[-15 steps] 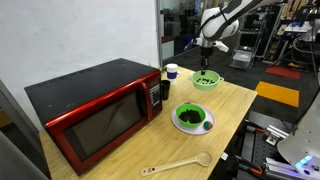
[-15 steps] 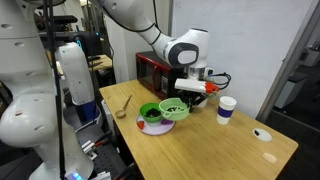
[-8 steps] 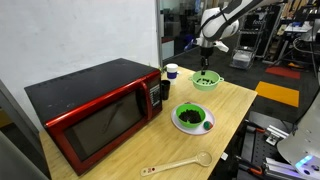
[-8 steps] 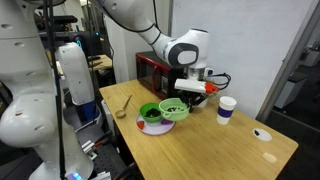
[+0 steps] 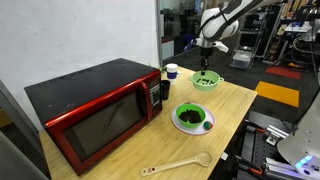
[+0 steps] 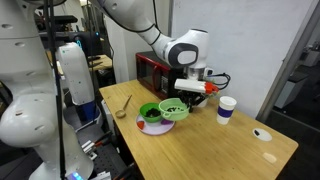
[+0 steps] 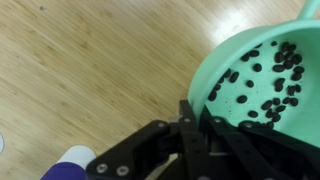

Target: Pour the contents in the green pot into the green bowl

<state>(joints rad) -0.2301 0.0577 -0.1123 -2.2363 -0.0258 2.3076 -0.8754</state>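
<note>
Close by the green pot (image 5: pixel 205 81) stand a cup (image 5: pixel 171 71) and a microwave (image 5: pixel 90 110).

- Green pot (image 5: pixel 213 85) (image 6: pixel 176 117) (image 7: pixel 265 30): pale lime, held in the gripper above the wooden table (image 5: pixel 238 100), small dark pellets scattered inside.
- Green bowl (image 5: pixel 178 113) (image 6: pixel 143 111): deeper green, upright just beside the pot, dark contents inside.

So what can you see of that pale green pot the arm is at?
The green pot is a small round vessel of pale lime green, plastic by the look, with a thin rim. It is held up above the wooden table and holds many small dark pieces. The fingers seem to pinch its rim. In an exterior view it appears beside the green bowl.
</note>
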